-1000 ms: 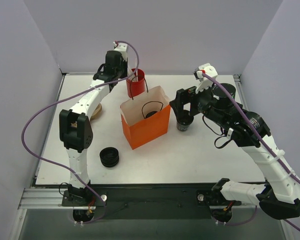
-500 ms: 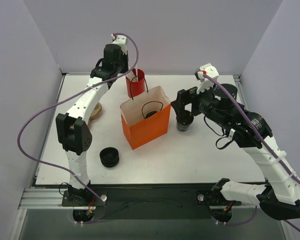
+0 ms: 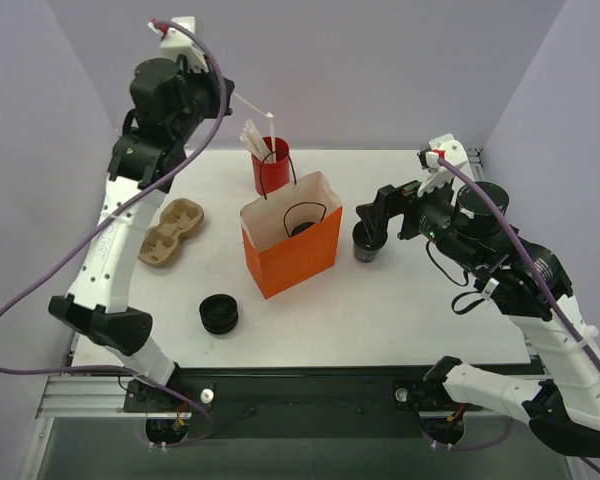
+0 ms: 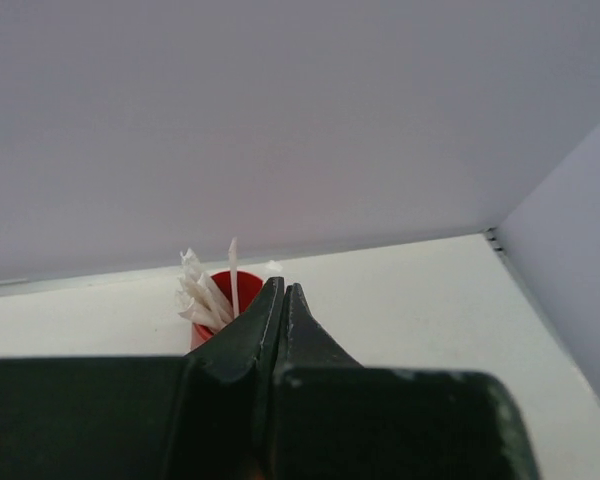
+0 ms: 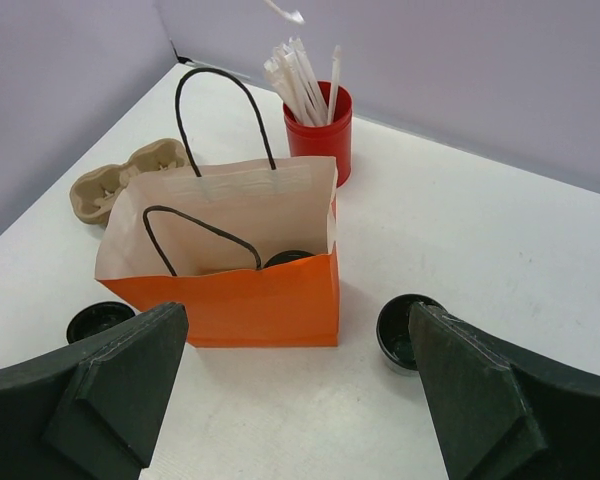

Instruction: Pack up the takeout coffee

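An orange paper bag (image 3: 292,250) stands open mid-table. A black lidded coffee cup (image 3: 302,228) sits inside it and also shows in the right wrist view (image 5: 290,258). A second black cup (image 3: 365,244), open with no lid, stands just right of the bag (image 5: 405,330). My right gripper (image 3: 378,222) is open wide and empty, high above the table. My left gripper (image 3: 218,92) is raised high at the back left. It is shut on a white straw (image 3: 252,108) above the red cup of straws (image 3: 272,168).
A low stack of loose black lids (image 3: 219,314) lies front left of the bag. A brown cardboard cup carrier (image 3: 170,230) lies at the left. The red cup (image 5: 318,130) stands behind the bag. Walls close the back and both sides.
My left arm has swung up and to the left, lifting a white straw away from the red cup. My right arm has drawn back a little to the right.
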`<state>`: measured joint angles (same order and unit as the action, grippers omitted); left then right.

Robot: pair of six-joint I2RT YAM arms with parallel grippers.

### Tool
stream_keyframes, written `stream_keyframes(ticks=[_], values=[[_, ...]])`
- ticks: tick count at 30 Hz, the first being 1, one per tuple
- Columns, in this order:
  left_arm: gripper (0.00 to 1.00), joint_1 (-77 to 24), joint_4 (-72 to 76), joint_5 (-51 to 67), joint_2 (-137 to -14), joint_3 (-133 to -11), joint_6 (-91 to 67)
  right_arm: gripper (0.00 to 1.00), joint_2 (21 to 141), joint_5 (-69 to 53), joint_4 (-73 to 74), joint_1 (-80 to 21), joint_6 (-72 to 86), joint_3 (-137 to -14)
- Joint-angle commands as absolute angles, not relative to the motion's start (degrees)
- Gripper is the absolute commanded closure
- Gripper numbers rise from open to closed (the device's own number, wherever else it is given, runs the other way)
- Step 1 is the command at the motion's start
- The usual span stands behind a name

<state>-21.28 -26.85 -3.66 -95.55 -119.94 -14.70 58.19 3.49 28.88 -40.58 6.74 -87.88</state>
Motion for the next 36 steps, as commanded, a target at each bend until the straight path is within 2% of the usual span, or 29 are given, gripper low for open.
stream_keyframes(ticks=[1,5,12,16,19,28,31,36], values=[[1.0,-21.4,-34.1,0.0,-88.1,-125.8,-17.8,0.0,57.9,5.4,27.0,-40.7,6.7,-89.3],[1.0,-21.3,-37.3,4.9,-81.2,-125.2,-17.8,0.0,58.3,3.5,26.4,-40.7,7.7,-90.0],[1.0,-21.0,-30.8,18.4,-66.6,-110.0,-22.7,0.0,59.8,6.8,26.8,-40.7,4.9,-92.8],[1.0,-21.0,-23.7,27.3,-61.4,-95.2,-26.4,0.0,61.2,9.5,26.8,-40.6,3.7,-93.4],[1.0,-21.0,-21.5,26.3,-59.2,-90.0,-27.6,0.0,61.7,9.4,27.3,-40.6,3.9,-94.3],[1.0,-21.1,-22.8,20.7,-61.6,-88.7,-22.7,0.0,60.1,8.6,28.1,-40.6,6.5,-94.3],[1.0,-21.3,-21.9,20.3,-62.1,-84.9,-22.8,0.0,59.9,7.2,28.6,-40.5,7.1,-93.7],[1.0,-21.6,-19.9,21.3,-62.4,-77.5,-23.6,0.0,60.4,5.9,34.3,-40.6,15.5,-93.2]])
